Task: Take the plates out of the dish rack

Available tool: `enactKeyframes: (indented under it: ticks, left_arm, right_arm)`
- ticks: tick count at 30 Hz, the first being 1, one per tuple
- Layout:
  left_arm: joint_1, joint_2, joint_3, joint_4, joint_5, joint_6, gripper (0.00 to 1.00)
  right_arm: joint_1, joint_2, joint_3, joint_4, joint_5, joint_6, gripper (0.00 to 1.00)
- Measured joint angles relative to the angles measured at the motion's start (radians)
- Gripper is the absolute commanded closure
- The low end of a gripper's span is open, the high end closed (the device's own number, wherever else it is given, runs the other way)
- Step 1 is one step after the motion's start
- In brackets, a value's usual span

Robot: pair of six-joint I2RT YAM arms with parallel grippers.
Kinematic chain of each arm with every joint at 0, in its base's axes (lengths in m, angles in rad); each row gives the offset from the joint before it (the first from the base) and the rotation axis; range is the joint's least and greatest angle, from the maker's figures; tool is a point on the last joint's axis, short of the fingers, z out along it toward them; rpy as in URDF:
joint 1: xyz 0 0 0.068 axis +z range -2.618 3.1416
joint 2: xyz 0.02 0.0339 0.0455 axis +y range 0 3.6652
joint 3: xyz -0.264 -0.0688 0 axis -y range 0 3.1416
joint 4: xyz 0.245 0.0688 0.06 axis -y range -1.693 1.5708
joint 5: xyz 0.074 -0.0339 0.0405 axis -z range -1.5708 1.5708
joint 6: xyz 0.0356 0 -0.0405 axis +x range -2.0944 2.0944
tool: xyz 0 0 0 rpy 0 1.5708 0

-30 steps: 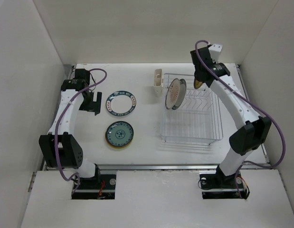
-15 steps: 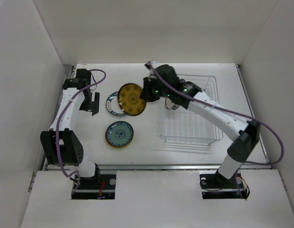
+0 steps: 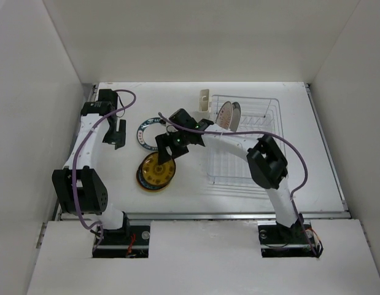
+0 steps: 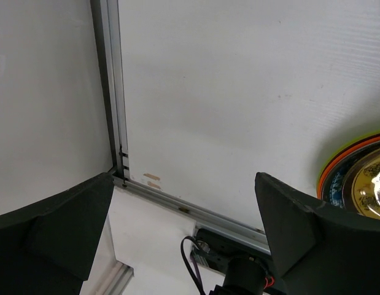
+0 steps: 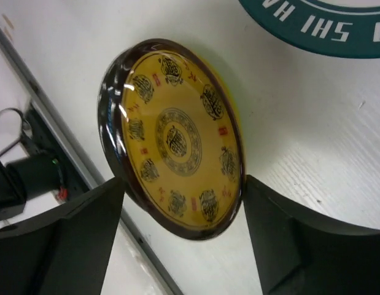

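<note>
From above, the rack (image 3: 246,161) sat on the right half of the table (image 3: 190,184). Two plates stood on edge in its far left slots. The right arm reached leftward across the table, and the right gripper (image 3: 167,149) hung just over the far rim of the amber plate (image 3: 156,171). That plate lay flat on top of a stack (image 3: 141,179) near the front. A teal-rimmed plate (image 3: 148,130) lay flat just behind, partly hidden by the gripper. The left gripper (image 3: 119,132) hovered beside it, holding nothing.

In the left wrist view, the left gripper (image 4: 183,178) was spread wide over bare table and a metal rail (image 4: 177,206). The stack (image 4: 337,161) showed at the right edge, with green and orange rims under the amber plate (image 4: 369,192).

In the right wrist view, the right gripper (image 5: 183,181) had its jaws apart, one finger on each side of the amber plate (image 5: 174,138). Nothing pinched the plate's rim, and it rested face up on the stack. The teal-rimmed plate (image 5: 325,24) crossed the top edge.
</note>
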Motion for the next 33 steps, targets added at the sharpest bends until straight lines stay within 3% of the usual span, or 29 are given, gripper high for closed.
enactKeyframes:
  ticks: [2, 8, 13, 18, 22, 25, 33]
  left_arm:
    - [0.0, 0.0, 0.0, 0.001, -0.002, 0.0, 0.0]
    - [0.0, 0.003, 0.0, 0.001, -0.008, 0.0, 0.0]
    - [0.0, 0.004, 0.0, 0.0, -0.007, 0.0, 0.0]
    - [0.0, 0.004, 0.0, 0.0, -0.007, -0.001, 0.0]
    - [0.0, 0.005, 0.0, -0.001, -0.003, -0.001, 0.0]
    - [0.0, 0.009, 0.001, -0.003, -0.001, -0.001, 0.0]
    - [0.0, 0.011, 0.001, -0.007, 0.006, -0.002, 0.0]
  right_arm:
    - [0.002, 0.0, -0.001, -0.014, 0.004, -0.009, 0.0]
    - [0.019, -0.043, 0.024, -0.138, 0.222, -0.045, 0.0]
    - [-0.002, -0.219, 0.072, -0.234, 0.43, -0.057, 0.0]
    - [-0.188, -0.461, 0.14, -0.257, 0.645, 0.005, 0.0]
    - [-0.403, -0.549, 0.136, -0.269, 0.772, 0.044, 0.17]
    - [-0.482, -0.533, 0.087, -0.28, 0.812, 0.071, 0.32]
    - [-0.517, -0.418, -0.126, -0.29, 0.751, 0.103, 0.39]
